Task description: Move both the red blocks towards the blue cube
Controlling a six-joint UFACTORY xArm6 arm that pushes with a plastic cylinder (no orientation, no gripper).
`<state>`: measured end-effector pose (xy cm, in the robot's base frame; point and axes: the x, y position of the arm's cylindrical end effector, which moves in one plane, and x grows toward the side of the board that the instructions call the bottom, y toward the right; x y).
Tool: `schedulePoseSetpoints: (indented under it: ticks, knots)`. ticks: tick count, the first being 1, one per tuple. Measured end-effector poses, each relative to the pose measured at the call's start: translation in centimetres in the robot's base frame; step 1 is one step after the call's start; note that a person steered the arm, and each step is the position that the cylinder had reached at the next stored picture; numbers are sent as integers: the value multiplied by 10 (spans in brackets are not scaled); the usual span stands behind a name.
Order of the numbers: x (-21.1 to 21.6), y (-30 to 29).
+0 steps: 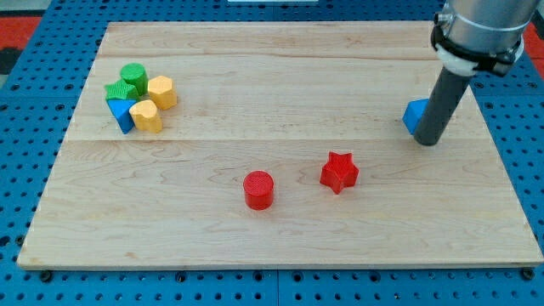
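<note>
The pale wooden desk is planked, its grain running across the view. Taking the blue cube as landmark: the dark rod comes down just to its right, touching or nearly so, and my tip rests on the wood at the cube's lower right corner (there is no pincer on this arm, so nothing to be apart or together). The ribbed red star lies down and left of the cube, apart from it. The red cylinder sits further left still. Far left of the cube huddle a green cylinder, a green block, two yellow blocks and a blue triangle. Open wood lies between the reds and the cube.
</note>
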<state>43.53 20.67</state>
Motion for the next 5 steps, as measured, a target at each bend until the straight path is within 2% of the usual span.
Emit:
schedulePoseSetpoints:
  ticks: [1, 2, 3, 4, 5]
  knots:
    - [-27, -19]
    - [72, -9]
    - [140, -99]
    - [87, -146]
    - [39, -132]
